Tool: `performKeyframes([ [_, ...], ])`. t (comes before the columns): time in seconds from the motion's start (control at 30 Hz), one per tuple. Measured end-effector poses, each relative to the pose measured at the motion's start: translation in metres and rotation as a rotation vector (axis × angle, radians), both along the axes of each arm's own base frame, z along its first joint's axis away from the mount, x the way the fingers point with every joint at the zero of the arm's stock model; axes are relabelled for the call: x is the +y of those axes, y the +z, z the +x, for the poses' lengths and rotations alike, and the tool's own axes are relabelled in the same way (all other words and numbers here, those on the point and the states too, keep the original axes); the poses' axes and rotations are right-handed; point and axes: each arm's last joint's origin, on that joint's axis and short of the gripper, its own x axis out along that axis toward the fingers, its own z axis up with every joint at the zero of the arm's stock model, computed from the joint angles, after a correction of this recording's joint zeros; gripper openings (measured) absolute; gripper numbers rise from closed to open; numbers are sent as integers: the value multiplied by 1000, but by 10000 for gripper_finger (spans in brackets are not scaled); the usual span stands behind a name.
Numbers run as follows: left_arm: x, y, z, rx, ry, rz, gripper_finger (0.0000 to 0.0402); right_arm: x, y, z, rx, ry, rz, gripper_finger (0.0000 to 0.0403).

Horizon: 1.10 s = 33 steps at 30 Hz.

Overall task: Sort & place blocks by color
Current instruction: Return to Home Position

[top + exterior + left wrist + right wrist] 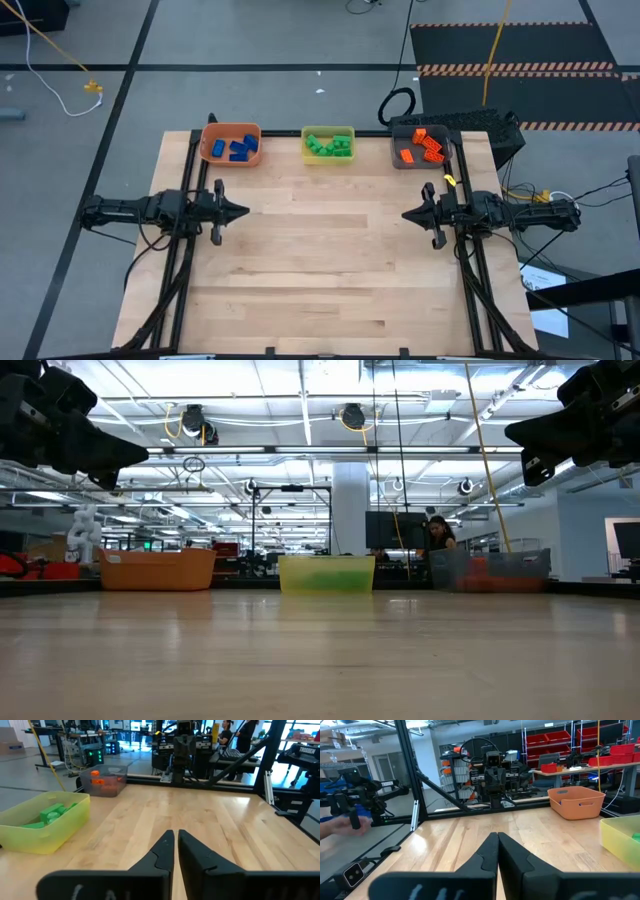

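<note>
My left gripper (240, 211) and right gripper (408, 214) hang pinched closed, empty. Blue blocks (236, 148), green blocks (329, 145) and orange blocks (422, 148) sit binned across the frame's upper middle. They are likely light, rigid and slick, so I'd pinch their flat sides.

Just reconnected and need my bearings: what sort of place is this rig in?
Probably a robotics lab in an industrial hall: exposed ceiling with strip lights, red plastic storage bins on shelving, black-and-orange hazard-striped floor mat.

The right gripper (497, 837) hangs over the wooden table (455, 840), its two dark fingers pressed together with hardly a slit between them. Ahead stands the orange bin (576, 802) — nearer, at the edge, a yellow bin (620, 837). Across the table sits the left arm (492, 775). A blur at the side may be a person's hand (340, 826).
</note>
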Motion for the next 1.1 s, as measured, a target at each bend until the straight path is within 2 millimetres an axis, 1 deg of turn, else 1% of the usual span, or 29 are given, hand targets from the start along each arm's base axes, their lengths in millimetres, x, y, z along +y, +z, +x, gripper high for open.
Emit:
performKeyframes([
  [0.13,0,0,0,0,0,0,32,0,0,0,0,0,0,0],
  [1.1,0,0,0,-1,-1,0,33,0,0,0,-1,1,0,0],
])
